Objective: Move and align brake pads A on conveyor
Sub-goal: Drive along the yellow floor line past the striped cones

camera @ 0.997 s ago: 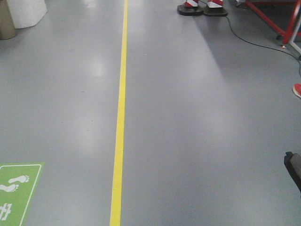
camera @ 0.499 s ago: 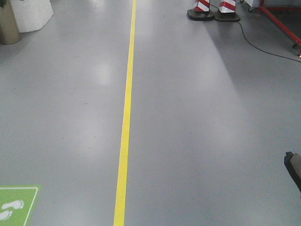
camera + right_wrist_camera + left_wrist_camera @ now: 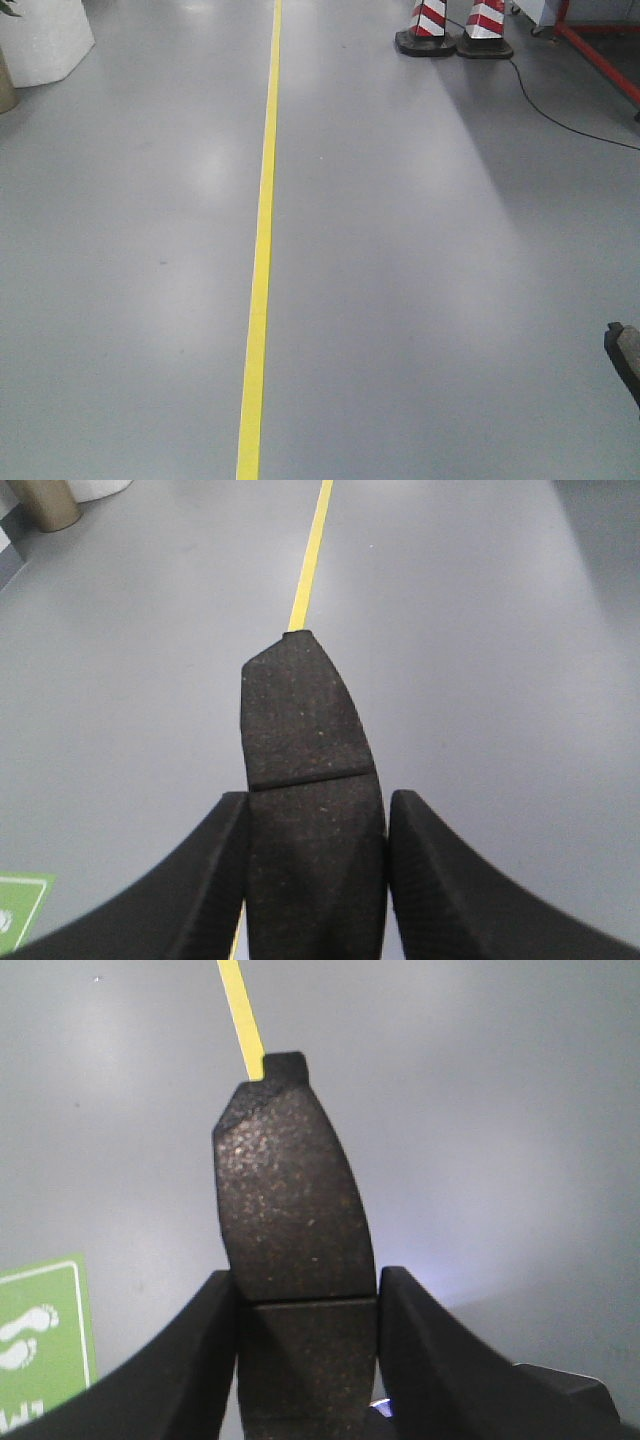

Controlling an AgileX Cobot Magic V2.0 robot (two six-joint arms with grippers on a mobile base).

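Two brake pads A held above grey floor (image 3: 420, 300): left pincer (image 3: 307, 1305) clamped on one (image 3: 290, 1210), right pincer (image 3: 315, 825) clamped on other (image 3: 305, 730), yellow line (image 3: 260, 260) below.

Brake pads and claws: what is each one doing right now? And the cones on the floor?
Left end effector: shut on a brake pad.
Left brake pad: held between the fingers, sticking out over the grey floor.
Right end effector: shut on a brake pad.
Right brake pad: held between the fingers, groove showing.
Striped cones: standing upright, side by side.
Conveyor: not in view.
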